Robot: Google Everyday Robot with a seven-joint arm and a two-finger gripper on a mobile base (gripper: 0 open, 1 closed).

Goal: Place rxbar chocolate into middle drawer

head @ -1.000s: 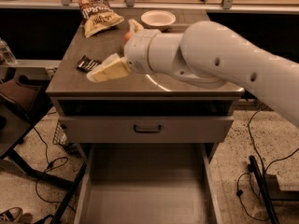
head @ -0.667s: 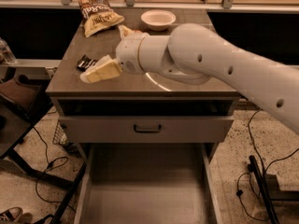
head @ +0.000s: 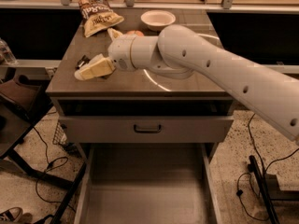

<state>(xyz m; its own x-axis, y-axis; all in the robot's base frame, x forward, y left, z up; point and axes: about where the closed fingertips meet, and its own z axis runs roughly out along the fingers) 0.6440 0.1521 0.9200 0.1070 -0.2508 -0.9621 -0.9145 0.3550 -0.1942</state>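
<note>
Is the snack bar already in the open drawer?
No, the snack bar lies on the countertop by the gripper, outside the drawer.

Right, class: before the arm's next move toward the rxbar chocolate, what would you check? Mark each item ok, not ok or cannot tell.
1. Middle drawer pulled open: ok.
2. Rxbar chocolate in view on the countertop, near its left edge: ok.
3. Gripper over the countertop, right beside the bar: ok.
4. Bar already held by the gripper: cannot tell.
5. Chip bag and bowl apart from the gripper: ok.
</note>
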